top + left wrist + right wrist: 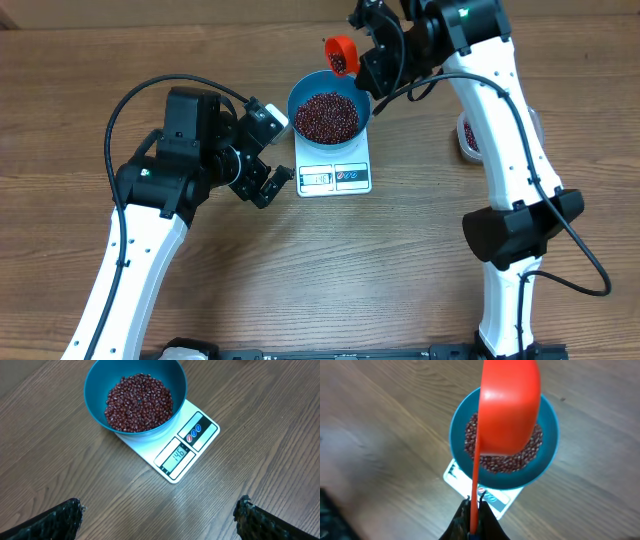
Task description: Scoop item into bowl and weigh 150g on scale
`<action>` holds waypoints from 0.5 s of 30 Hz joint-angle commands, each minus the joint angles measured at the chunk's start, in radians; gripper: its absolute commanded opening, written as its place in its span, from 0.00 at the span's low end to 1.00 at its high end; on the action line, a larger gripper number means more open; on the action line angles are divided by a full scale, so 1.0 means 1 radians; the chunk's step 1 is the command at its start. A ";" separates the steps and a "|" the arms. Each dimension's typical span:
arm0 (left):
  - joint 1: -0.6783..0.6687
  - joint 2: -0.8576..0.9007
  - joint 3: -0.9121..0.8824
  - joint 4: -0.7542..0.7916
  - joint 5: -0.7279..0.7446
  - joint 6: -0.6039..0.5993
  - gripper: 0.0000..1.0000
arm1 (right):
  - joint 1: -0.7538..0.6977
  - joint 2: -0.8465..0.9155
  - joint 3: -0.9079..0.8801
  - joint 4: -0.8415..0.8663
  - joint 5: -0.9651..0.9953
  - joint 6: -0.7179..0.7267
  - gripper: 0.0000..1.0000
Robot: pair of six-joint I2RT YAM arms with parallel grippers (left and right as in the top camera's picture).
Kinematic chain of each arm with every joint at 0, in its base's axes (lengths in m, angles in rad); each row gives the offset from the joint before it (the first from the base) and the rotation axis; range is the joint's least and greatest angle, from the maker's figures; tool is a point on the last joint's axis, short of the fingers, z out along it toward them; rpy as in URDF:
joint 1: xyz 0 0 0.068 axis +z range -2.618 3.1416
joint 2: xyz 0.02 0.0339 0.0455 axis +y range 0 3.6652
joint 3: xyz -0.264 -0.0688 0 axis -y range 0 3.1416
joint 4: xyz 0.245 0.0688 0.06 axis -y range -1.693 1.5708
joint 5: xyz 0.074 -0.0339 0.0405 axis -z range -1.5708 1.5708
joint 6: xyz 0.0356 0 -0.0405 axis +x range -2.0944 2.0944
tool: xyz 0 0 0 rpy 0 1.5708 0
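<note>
1. topping up: beans [139,402] heaped in bowl [95,390] on scale [150,450], reading just under target.
2. right gripper [474,515] clamped on orange scoop [509,410] over bowl; left gripper [160,517] apart, left of scale.
3. next: tip few beans only.

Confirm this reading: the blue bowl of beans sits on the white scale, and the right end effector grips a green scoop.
Not quite. The scoop is orange-red, not green, as the right wrist view shows. The rest stands: the blue bowl of beans sits on the white scale, and the right end effector grips the scoop by its handle.
</note>
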 commanded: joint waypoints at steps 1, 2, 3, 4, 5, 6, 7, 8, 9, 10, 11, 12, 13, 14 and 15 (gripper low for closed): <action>0.005 -0.016 0.015 -0.002 0.013 -0.010 0.99 | -0.050 -0.016 0.011 -0.015 -0.116 0.013 0.04; 0.005 -0.016 0.015 -0.002 0.013 -0.010 1.00 | -0.062 -0.016 0.011 -0.022 -0.137 0.012 0.04; 0.005 -0.016 0.015 -0.002 0.013 -0.010 1.00 | -0.076 -0.016 0.011 -0.027 -0.161 0.012 0.04; 0.005 -0.016 0.015 -0.002 0.013 -0.010 0.99 | -0.086 -0.016 0.011 -0.030 -0.178 0.012 0.04; 0.005 -0.016 0.015 -0.002 0.013 -0.010 0.99 | -0.096 -0.016 0.011 -0.034 -0.195 0.011 0.04; 0.005 -0.016 0.015 -0.002 0.013 -0.010 1.00 | -0.105 -0.016 0.011 -0.037 -0.209 0.011 0.04; 0.005 -0.016 0.015 -0.002 0.013 -0.010 0.99 | -0.113 -0.016 0.011 -0.041 -0.219 0.011 0.04; 0.005 -0.016 0.015 -0.002 0.013 -0.010 1.00 | -0.120 -0.016 0.011 -0.045 -0.228 0.010 0.04; 0.005 -0.016 0.015 -0.002 0.013 -0.010 1.00 | -0.127 -0.016 0.011 -0.048 -0.238 0.007 0.04; 0.006 -0.016 0.015 -0.002 0.013 -0.010 0.99 | -0.131 -0.016 0.011 -0.048 -0.245 0.006 0.04; 0.005 -0.016 0.015 -0.002 0.013 -0.010 0.99 | -0.134 -0.016 0.011 -0.048 -0.250 0.007 0.04; 0.005 -0.016 0.015 -0.002 0.013 -0.010 1.00 | -0.137 -0.016 0.011 -0.048 -0.259 0.003 0.04; 0.005 -0.016 0.015 -0.002 0.013 -0.010 0.99 | -0.138 -0.016 0.011 -0.048 -0.264 0.003 0.04; 0.006 -0.016 0.015 -0.002 0.013 -0.010 1.00 | -0.138 -0.016 0.011 -0.048 -0.265 0.003 0.04; 0.005 -0.016 0.015 -0.002 0.013 -0.010 0.99 | -0.138 -0.016 0.011 -0.048 -0.266 0.003 0.04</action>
